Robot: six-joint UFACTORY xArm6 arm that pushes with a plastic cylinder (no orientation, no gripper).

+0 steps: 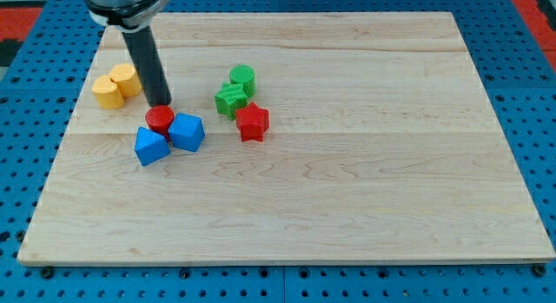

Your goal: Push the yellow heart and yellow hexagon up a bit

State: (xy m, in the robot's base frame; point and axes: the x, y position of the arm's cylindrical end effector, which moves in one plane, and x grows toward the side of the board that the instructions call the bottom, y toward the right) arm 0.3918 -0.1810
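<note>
Two yellow blocks sit touching at the board's left: the yellow heart lower left and the yellow hexagon upper right of it. My rod comes down from the view's top, and my tip sits just above the red cylinder, to the right of and slightly below the yellow pair, apart from them.
Two blue blocks lie touching below the red cylinder. A green cylinder, a green star and a red star cluster near the middle. The wooden board rests on a blue pegboard.
</note>
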